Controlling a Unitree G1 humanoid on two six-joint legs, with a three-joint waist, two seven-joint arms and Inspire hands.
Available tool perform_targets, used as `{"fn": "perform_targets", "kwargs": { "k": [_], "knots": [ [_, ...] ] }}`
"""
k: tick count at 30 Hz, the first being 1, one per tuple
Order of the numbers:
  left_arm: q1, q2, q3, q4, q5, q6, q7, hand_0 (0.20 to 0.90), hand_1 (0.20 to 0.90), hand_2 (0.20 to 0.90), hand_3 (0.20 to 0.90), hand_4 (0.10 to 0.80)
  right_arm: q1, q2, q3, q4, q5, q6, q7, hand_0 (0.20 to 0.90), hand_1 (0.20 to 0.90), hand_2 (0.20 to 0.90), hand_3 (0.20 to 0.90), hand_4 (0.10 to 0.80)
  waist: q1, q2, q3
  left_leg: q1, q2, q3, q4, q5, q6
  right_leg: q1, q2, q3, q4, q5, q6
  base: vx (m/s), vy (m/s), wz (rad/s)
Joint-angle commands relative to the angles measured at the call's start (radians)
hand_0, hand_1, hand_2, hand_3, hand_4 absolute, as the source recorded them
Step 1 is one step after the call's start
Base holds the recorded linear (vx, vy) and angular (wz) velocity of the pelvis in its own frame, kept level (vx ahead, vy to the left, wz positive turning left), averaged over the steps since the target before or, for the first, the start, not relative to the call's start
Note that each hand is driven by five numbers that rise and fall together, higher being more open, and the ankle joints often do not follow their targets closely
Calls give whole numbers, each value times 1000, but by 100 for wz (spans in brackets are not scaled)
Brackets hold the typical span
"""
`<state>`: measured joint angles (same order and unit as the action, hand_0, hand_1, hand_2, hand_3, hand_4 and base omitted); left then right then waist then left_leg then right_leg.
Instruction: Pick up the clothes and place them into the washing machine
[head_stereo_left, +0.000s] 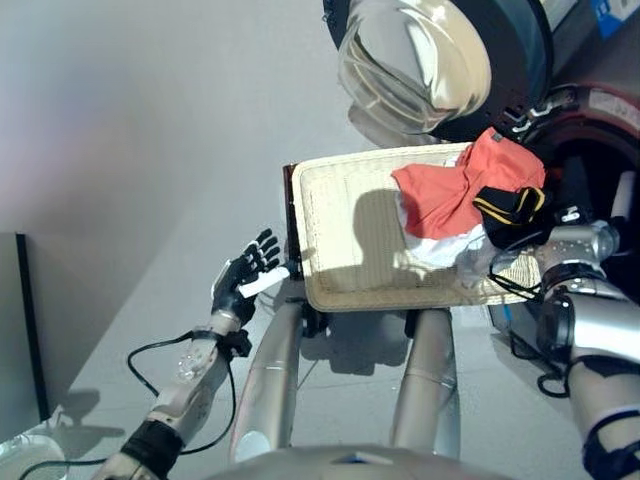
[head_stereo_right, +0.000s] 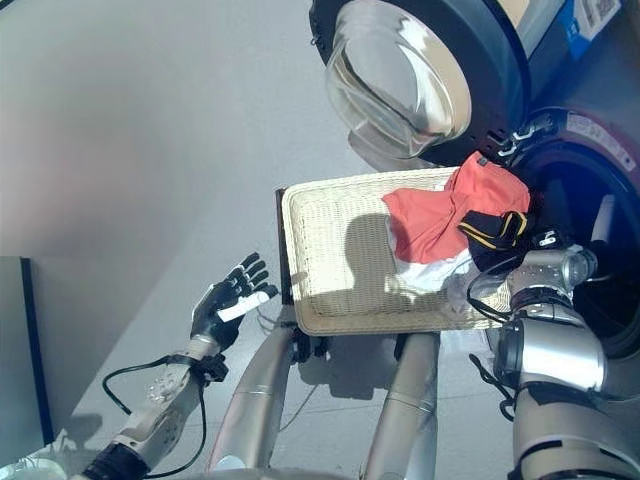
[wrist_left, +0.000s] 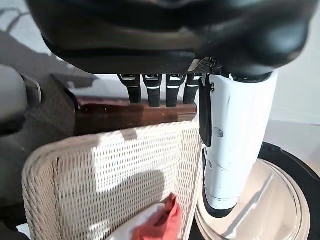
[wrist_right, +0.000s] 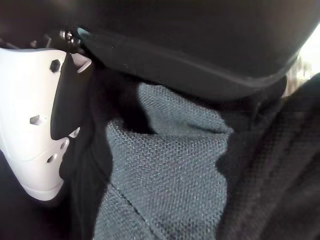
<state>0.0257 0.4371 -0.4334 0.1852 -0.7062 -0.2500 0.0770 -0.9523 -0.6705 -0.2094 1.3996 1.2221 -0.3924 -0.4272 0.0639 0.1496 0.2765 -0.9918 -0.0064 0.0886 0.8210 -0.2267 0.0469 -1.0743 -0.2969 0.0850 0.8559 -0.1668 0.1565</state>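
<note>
A shallow wicker basket (head_stereo_left: 335, 215) rests on a low dark brown box (head_stereo_left: 290, 210) beside the washing machine. At its right end lie an orange-red garment (head_stereo_left: 450, 195), a black garment with yellow stripes (head_stereo_left: 510, 205) and a white one (head_stereo_left: 432, 250). My right hand (wrist_right: 200, 40) is pushed into the dark clothes in the washing machine's drum; grey mesh cloth (wrist_right: 170, 170) lies against it. My left hand (head_stereo_left: 243, 277) is open and empty, held apart from the basket's left end. The left wrist view shows the basket (wrist_left: 125, 170) past the straight fingers (wrist_left: 152, 92).
The washing machine's round glass door (head_stereo_left: 415, 60) stands open above the basket. The dark drum opening (head_stereo_left: 600, 170) is right of the clothes. Grey floor lies to the left. A dark-edged panel (head_stereo_left: 25, 330) stands at the far left.
</note>
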Motion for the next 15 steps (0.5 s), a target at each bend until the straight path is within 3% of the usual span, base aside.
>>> {"fn": "perform_targets", "kwargs": {
  "k": [1,9,15],
  "knots": [
    [-4,30,67,-127,-9,-113,14,900,900,900,900,800,-90,-148,47,1,-48,-52,-33,200,200,200,200,300,35,24,-45,48,57,-112,-55,-33,-122,37,-11,30,20,-82,-41,12,-12,8],
    [4,45,70,-192,-18,-113,14,900,900,900,900,800,-86,-333,28,81,-57,-21,-115,200,200,200,200,300,31,33,-57,-11,51,-111,-23,-35,-130,-39,-12,49,82,-109,-42,8,-12,11],
    [29,54,80,-202,-32,-116,16,900,900,900,900,800,-50,-395,5,95,-59,-25,-127,200,200,200,200,300,18,28,-70,-32,49,-105,-22,-35,-127,-72,-10,58,86,-107,-41,8,7,5]
  ]
}}
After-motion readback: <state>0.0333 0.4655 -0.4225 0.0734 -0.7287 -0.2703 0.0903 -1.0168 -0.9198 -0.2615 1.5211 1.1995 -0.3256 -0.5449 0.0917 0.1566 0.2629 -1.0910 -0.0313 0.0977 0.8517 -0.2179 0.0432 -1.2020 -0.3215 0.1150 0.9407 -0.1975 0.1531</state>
